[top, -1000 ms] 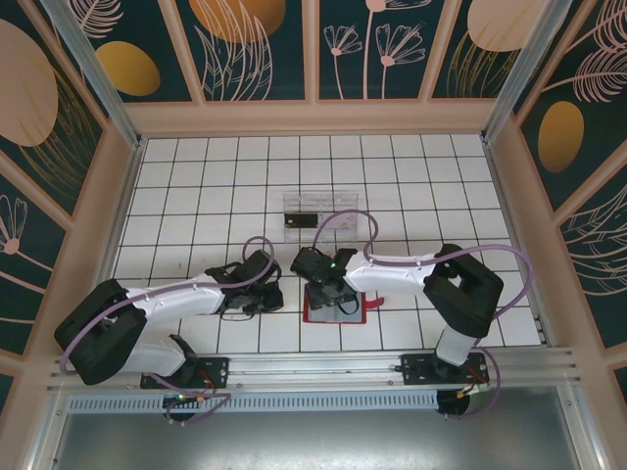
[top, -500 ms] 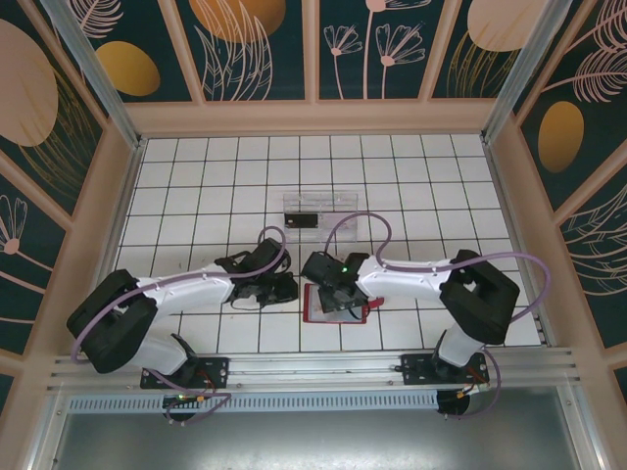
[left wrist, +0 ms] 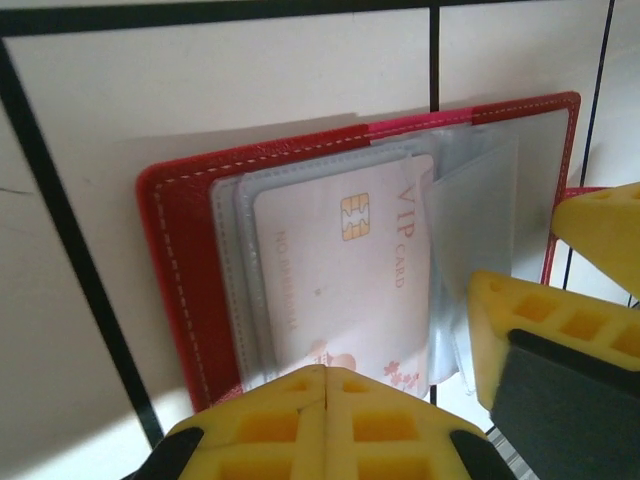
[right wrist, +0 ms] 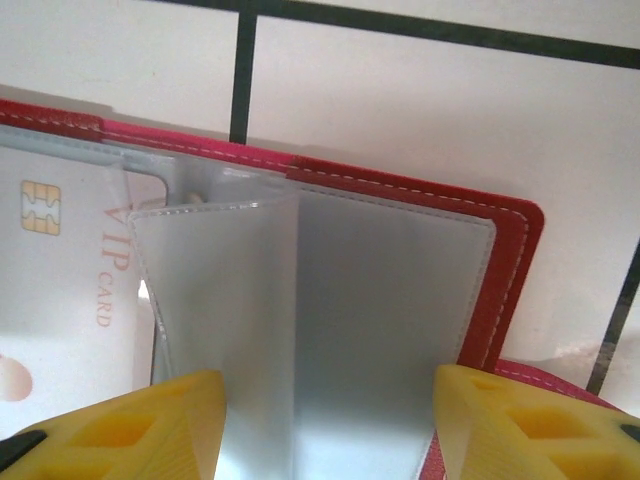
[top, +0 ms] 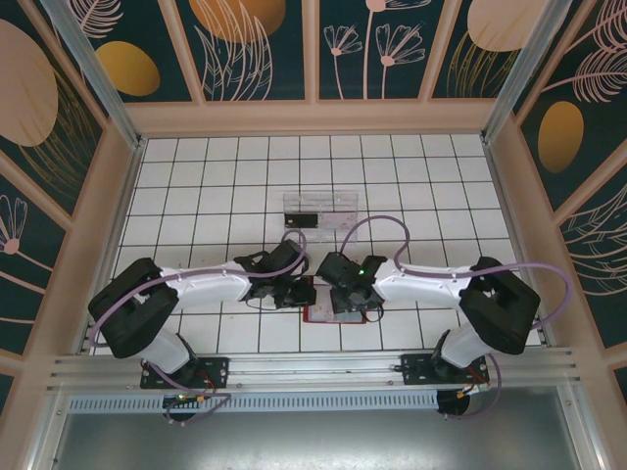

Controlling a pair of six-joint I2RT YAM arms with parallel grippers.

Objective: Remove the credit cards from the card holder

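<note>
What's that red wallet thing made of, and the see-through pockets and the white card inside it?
The card holder looks like red leather or an imitation, with pale stitching along its edge. Its sleeves seem to be soft clear plastic, slightly frosted, with one leaf bending up. The card looks like stiff smooth plastic, lying flat, with a gold chip.

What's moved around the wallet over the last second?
The left end effector travelled right, up to the left edge of the red card holder. Its jaws are shut at the near edge of the VIP card; whether they pinch it is unclear. The right end effector shifted slightly right over the holder, jaws open astride a clear sleeve. The holder and the clear tray stayed put.
</note>
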